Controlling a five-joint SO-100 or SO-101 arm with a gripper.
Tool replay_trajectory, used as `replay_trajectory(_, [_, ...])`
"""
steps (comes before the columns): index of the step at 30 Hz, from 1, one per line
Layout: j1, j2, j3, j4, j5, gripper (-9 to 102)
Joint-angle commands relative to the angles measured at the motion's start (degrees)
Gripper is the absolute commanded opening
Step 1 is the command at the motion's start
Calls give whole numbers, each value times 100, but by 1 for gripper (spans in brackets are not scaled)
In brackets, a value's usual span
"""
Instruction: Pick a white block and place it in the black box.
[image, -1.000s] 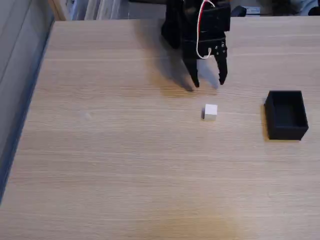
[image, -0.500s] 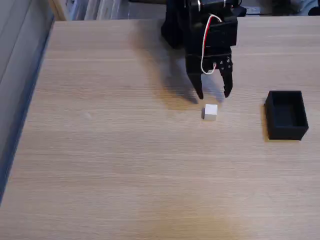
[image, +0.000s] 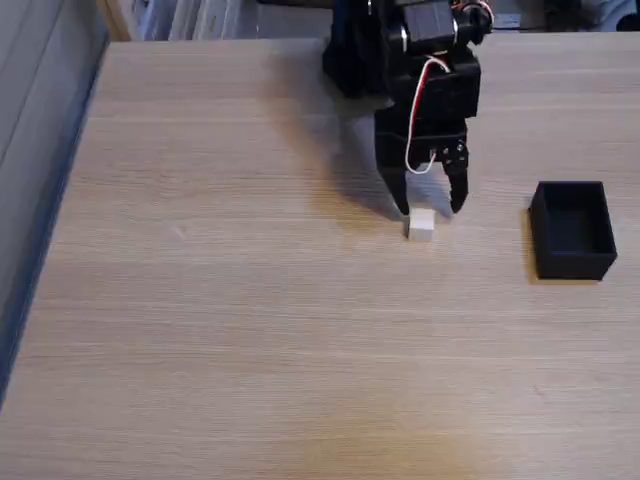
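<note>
Fixed view shows the gripper (image: 431, 208) spread open just above the white block (image: 421, 224), its fingertips at the cube's 10 and 2 o'clock. The black box (image: 572, 229) waits at the block's 3 o'clock. Descend straight, centre the cube between both fingers, then close.

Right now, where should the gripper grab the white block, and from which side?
Across its two opposite side faces, coming down from above. The block is a small cube lying flat on the table with free space around it, and the open gripper already hangs just over it.
</note>
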Motion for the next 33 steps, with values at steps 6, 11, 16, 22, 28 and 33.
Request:
replay_trajectory(6, [158, -431, -501, -149, -18, 26])
replay_trajectory(11, [237, -686, -642, -202, -9, 25])
replay_trajectory(16, [246, -756, -650, -272, -26, 22])
replay_trajectory(22, [237, -888, -650, -316, 53, 10])
replay_trajectory(28, [237, -870, -633, -281, 35, 0])
replay_trajectory(33, [220, -466, -545, -202, -114, 0])
